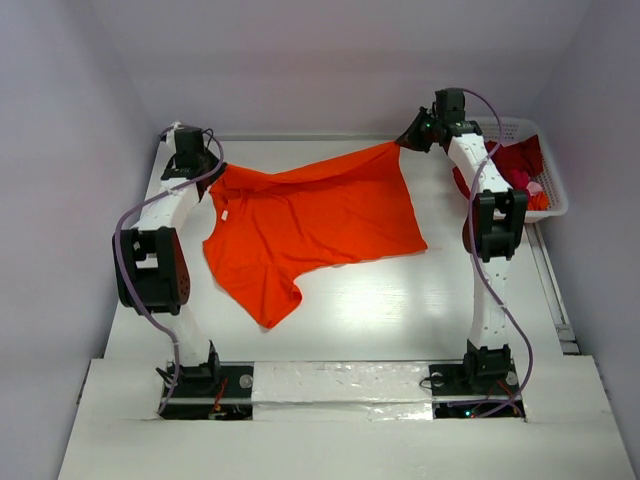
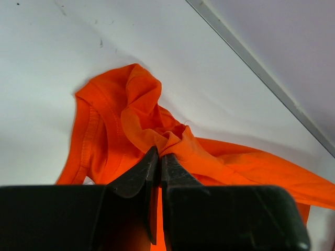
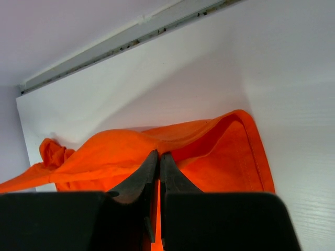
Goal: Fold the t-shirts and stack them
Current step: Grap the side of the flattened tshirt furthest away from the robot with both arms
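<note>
Overhead, we see the left pincer [image 2: 159,155] clenched on a bunched fold of the orange t-shirt [image 1: 310,220] and the right pincer [image 3: 158,157] clenched on its edge. We find the cloth strung between the two pincers, its remainder spread on the table [image 1: 400,310] back from their tips.

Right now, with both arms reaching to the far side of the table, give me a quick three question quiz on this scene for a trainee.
1. True or false: the left gripper is shut on the orange t-shirt.
2. Where is the white latticed basket? A, far left; B, far right; C, between the arm bases.
3. Fill in: the cloth piled in the basket is mostly dark ____.

Key: 1 true; 2 B; 3 red.
</note>
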You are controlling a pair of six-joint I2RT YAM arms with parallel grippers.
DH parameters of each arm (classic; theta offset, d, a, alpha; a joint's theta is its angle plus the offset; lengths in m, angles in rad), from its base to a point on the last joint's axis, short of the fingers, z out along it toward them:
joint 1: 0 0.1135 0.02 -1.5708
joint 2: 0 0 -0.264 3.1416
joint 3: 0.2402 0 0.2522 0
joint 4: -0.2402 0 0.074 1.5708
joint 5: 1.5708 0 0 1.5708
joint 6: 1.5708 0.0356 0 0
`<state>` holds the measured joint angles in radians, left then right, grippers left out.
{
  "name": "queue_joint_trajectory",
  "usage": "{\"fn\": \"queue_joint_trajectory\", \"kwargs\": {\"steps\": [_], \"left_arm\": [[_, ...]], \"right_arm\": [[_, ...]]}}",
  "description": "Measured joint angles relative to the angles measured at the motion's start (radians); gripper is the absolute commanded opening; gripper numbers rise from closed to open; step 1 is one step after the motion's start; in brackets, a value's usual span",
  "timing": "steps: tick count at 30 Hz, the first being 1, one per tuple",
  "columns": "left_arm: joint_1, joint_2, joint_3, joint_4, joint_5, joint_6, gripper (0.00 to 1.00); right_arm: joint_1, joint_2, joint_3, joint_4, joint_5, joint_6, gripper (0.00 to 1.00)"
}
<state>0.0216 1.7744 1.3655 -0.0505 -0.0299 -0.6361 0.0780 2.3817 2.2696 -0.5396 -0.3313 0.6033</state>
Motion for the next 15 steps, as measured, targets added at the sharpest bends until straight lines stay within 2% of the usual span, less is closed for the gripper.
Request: {"fn": "queue_joint_trajectory", "kwargs": {"steps": [15], "left_arm": [[-0.008, -0.069, -0.038, -0.025, -0.038, 0.003, 0.0]], "right_arm": [[0.0, -0.002, -0.094, 0.012, 0.046, 0.03, 0.0]]}}
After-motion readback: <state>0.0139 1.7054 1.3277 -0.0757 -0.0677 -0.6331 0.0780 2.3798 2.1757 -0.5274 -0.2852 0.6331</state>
